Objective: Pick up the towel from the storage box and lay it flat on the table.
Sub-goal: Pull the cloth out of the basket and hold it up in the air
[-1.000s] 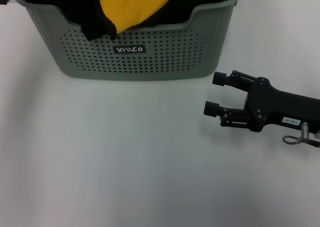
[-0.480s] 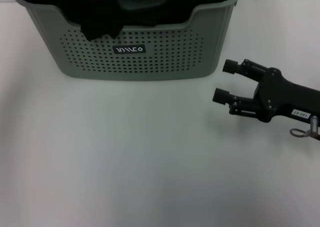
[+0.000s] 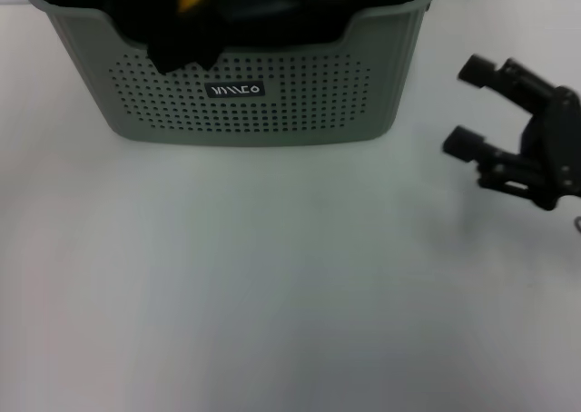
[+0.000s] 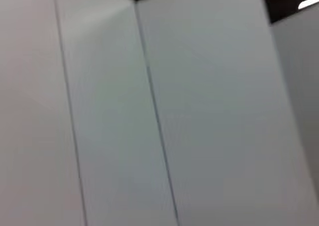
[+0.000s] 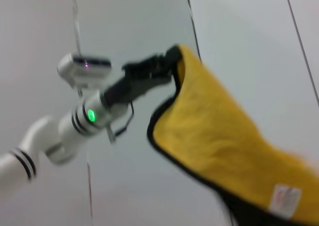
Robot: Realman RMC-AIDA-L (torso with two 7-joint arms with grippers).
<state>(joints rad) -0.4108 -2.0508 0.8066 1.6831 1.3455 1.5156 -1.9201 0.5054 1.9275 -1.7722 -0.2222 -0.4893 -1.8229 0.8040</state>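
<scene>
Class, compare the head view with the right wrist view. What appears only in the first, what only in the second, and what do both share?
Only the head view shows the storage box standing on the table, a black cloth draped over its dipped front rim, and the right pincer, open and empty, beside the box on the robot's right. Only the right wrist view shows the left pincer raised in the air, shut on an edge of the towel, with a small white label on the hanging cloth. Both share the yellow towel; the head view catches just a little of it inside the box.
</scene>
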